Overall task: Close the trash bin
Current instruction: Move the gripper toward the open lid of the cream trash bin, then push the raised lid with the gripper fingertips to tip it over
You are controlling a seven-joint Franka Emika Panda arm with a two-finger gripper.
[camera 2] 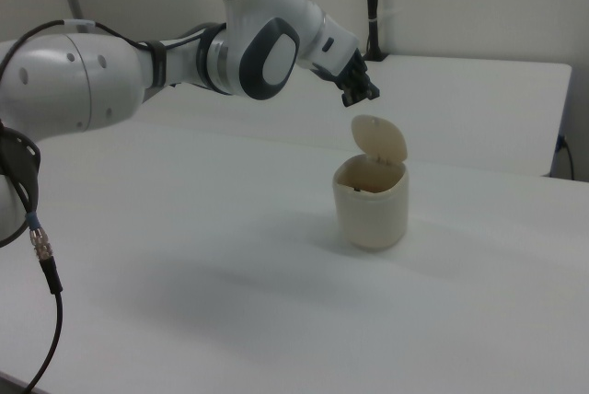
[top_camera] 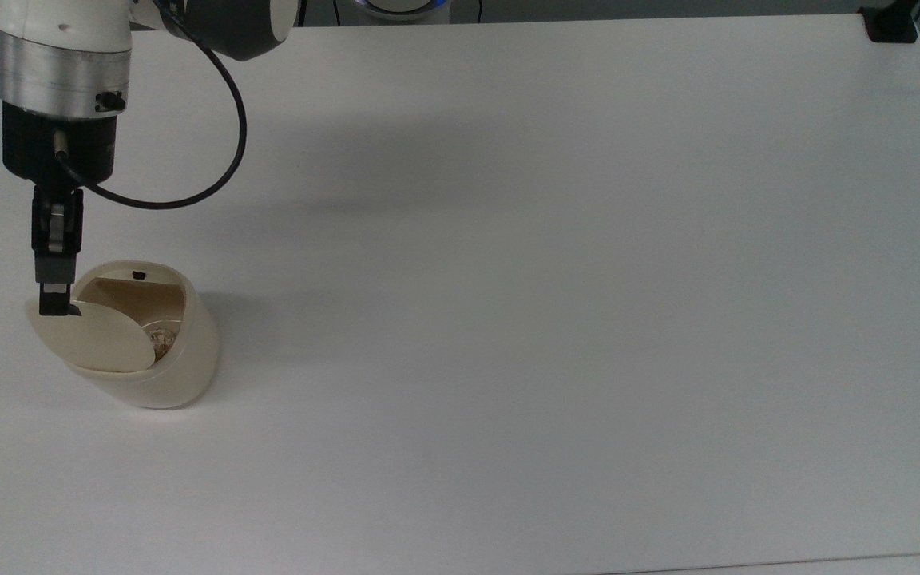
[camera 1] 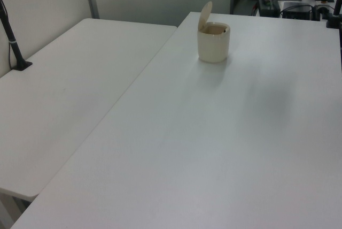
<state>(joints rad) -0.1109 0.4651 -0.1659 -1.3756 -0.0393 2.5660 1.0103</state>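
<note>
The arm [camera 2: 138, 67] reaches out over the table [top_camera: 556, 263] toward the middle of its left side in the top view. Its gripper [top_camera: 53, 299] points downward, wrist [top_camera: 61, 64] above it.

One trash bin [top_camera: 158, 351] with one lid [top_camera: 93, 335]; one arm [camera 2: 166, 63]; two white tables [camera 1: 214, 132]

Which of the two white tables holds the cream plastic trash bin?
The white table on the left view's right: the cream plastic trash bin stands near its far edge. The other table lies beside it.
</note>
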